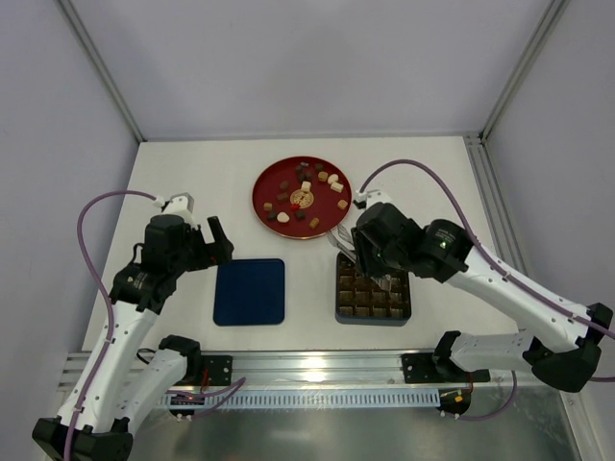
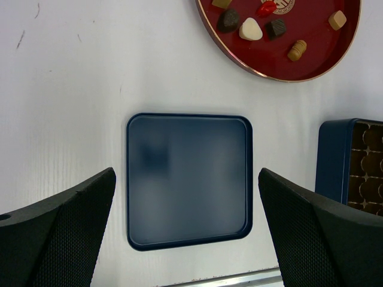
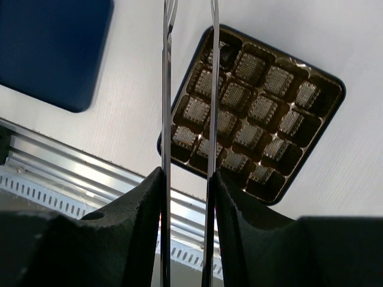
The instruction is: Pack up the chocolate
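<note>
The chocolate (image 1: 306, 186) lies as several small dark, tan and cream pieces on a round red plate (image 1: 266, 192); the left wrist view shows a cream piece (image 2: 251, 28) among them. My right gripper (image 1: 360, 252) (image 3: 187, 173) is shut on thin metal tongs (image 3: 164, 107). It hovers over the brown gridded tray (image 3: 263, 107) (image 1: 373, 288), and the tongs' blades reach toward the plate's near right edge. My left gripper (image 1: 216, 240) (image 2: 186, 173) hangs open above the flat dark-blue lid (image 2: 188, 179) with nothing between its fingers.
The lid (image 1: 250, 291) lies left of the tray, both near the table's front edge. An aluminium rail (image 1: 317, 370) runs along that edge. White walls and frame posts enclose the table at the back and sides.
</note>
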`<state>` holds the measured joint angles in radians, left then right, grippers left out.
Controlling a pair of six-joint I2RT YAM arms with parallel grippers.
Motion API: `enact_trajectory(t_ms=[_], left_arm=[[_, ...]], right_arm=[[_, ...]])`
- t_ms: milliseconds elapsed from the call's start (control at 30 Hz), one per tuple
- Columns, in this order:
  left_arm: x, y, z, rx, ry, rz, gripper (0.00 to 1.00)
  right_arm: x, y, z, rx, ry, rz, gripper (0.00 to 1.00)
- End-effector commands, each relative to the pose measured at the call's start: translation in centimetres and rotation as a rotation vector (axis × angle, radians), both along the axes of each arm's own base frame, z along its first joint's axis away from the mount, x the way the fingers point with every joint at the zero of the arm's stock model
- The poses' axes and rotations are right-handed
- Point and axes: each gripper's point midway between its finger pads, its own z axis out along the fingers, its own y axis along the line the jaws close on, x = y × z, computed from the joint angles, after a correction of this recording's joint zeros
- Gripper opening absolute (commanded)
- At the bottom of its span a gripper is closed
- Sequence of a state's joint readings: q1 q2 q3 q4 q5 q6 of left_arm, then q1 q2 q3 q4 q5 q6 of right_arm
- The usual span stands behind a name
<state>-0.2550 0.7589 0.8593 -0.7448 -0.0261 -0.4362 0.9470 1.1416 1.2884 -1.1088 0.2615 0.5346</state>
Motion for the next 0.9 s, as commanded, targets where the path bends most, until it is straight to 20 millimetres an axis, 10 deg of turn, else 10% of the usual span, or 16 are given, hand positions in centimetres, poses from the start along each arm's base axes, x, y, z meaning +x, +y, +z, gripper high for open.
enact_trajectory(t_ms=[0, 467, 867], left_arm=[[0.4, 0.0, 0.5, 0.007, -0.03, -0.006, 1.0], [0.5, 0.0, 0.3, 0.011, -0.023, -0.003, 1.0], [0.5, 0.0, 0.2, 0.014, -0.018, -0.004, 1.0]], right_arm=[[2.5, 1.9, 2.0, 0.011, -0.068, 0.049, 0.4], [14.6, 7.6, -0.2, 0.002, -0.045, 0.073, 0.4], [16.8, 9.9, -4.3, -0.04, 0.026, 0.104, 0.44]])
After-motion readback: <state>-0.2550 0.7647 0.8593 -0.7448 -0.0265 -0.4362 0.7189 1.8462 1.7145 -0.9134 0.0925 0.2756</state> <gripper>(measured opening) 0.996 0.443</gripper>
